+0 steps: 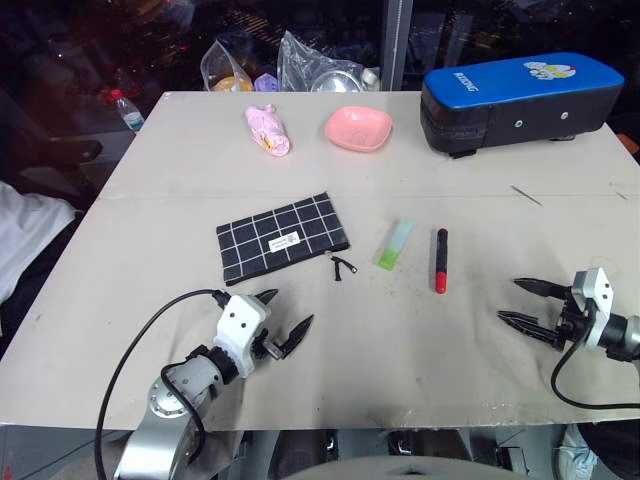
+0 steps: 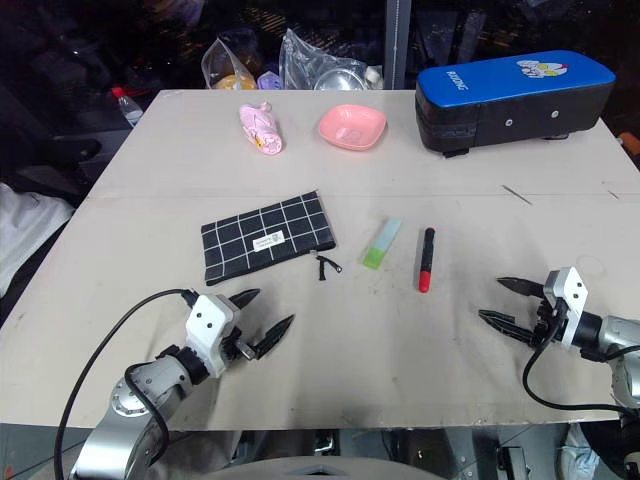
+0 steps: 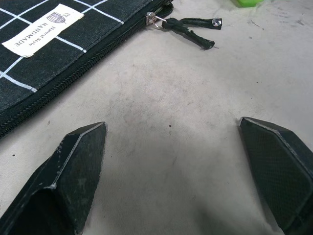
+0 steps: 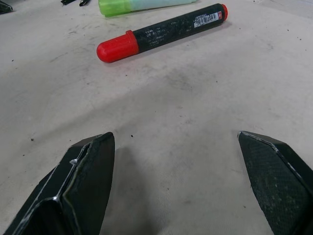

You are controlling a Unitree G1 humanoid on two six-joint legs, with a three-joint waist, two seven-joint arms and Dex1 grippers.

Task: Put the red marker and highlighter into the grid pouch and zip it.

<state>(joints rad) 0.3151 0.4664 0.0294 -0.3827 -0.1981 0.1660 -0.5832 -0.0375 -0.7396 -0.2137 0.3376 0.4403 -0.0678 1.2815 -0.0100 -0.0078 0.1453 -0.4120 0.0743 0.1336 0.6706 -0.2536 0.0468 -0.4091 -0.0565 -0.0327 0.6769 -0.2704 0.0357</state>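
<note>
The red marker (image 4: 161,33), black-bodied with a red cap, lay ahead of the right pincer (image 1: 528,303); both it and the left pincer (image 1: 282,316) gaped wide, empty.

- From my seat the table (image 1: 420,370) reads evenly lit from above, pale and clear, while the room behind it sinks into near black.
- I see soft shadows pooled right under the left gripper (image 3: 171,161) and the right gripper (image 4: 171,161), spreading between the fingers.
- The blue case (image 1: 520,95) shows a faint sheen on top.
- Close fingertips (image 3: 68,181) look slightly soft; the red marker (image 4: 161,32) stays crisp.
</note>
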